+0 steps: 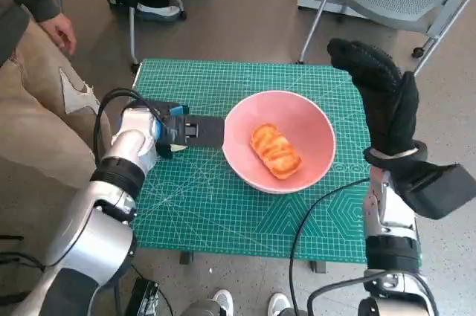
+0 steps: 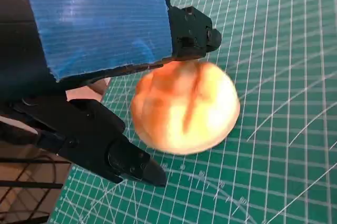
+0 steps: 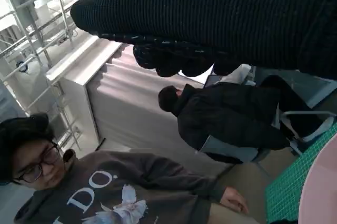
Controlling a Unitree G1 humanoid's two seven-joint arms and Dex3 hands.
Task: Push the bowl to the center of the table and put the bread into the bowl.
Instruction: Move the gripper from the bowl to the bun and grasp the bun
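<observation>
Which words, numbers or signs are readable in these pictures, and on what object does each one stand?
"DO." in pale letters on the dark sweatshirt of a person, right wrist view; letters before it are hidden.
Small printed numbers along the ruled lines of the green cutting mat, left wrist view: too blurred to read.
Nothing readable on the pink bowl or the bread.

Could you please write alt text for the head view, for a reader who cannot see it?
A pink bowl holding a piece of bread sits near the middle of a green cutting mat. The left hand rests beside the bowl's rim; the gloved right hand is raised above the mat's right edge, holding nothing.
</observation>
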